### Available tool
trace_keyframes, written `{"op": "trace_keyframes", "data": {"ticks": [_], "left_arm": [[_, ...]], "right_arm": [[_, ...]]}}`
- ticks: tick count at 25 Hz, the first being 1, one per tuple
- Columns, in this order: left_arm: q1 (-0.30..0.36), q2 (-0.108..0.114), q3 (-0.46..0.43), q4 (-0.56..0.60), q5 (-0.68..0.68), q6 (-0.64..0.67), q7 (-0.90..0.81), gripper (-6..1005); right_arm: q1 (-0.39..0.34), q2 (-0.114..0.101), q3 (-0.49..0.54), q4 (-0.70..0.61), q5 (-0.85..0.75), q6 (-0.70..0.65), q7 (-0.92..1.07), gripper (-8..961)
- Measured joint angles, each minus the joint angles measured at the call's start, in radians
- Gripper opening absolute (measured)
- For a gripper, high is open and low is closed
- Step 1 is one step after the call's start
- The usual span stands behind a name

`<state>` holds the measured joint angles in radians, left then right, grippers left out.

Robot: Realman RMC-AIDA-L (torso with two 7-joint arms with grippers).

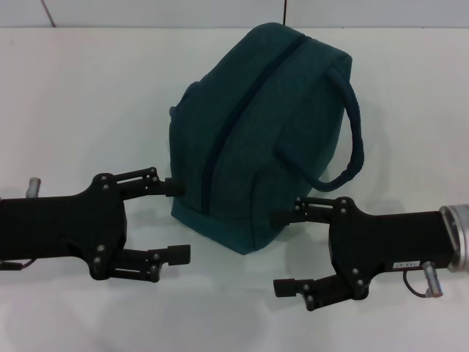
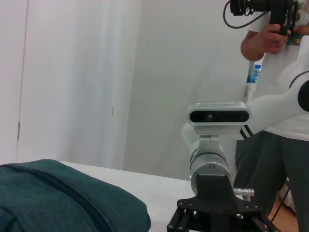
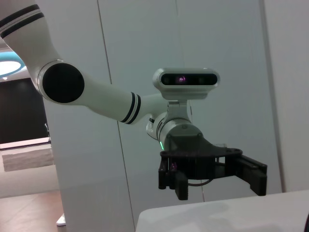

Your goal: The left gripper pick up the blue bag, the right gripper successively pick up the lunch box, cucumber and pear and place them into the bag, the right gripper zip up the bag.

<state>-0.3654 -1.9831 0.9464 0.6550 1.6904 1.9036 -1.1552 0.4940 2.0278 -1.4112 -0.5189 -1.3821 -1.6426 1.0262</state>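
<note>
The left gripper (image 1: 176, 220), a black two-fingered claw on a black arm, hangs low over the white table (image 1: 66, 103) with its fingers spread wide, holding nothing. Its upper fingertip sits right at the near left corner of the blue bag (image 1: 256, 132); whether it touches cannot be told. The right gripper (image 1: 282, 253), also black and two-fingered, mirrors it from the other side, its fingers wide apart and empty, its upper fingertip just beside the bag's near lower edge.

Between and beyond the two claws stands the large dark teal-blue fabric tote, resting on the table, its long zipper line running over the top from front to back. One looped handle (image 1: 352, 139) arches off its right side.

The left wrist view shows a corner of teal fabric (image 2: 63, 198) and a person (image 2: 275, 121) standing behind the right arm.
</note>
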Motion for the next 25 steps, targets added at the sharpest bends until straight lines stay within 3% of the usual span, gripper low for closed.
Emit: {"op": "trace_keyframes", "data": {"ticks": [25], "left_arm": [[-0.012,0.003,-0.003,0.0,-0.005,0.0,0.0,879]], "right_arm": [[0.001,0.0,-0.003,0.018,0.011,0.0,0.0,888]]}}
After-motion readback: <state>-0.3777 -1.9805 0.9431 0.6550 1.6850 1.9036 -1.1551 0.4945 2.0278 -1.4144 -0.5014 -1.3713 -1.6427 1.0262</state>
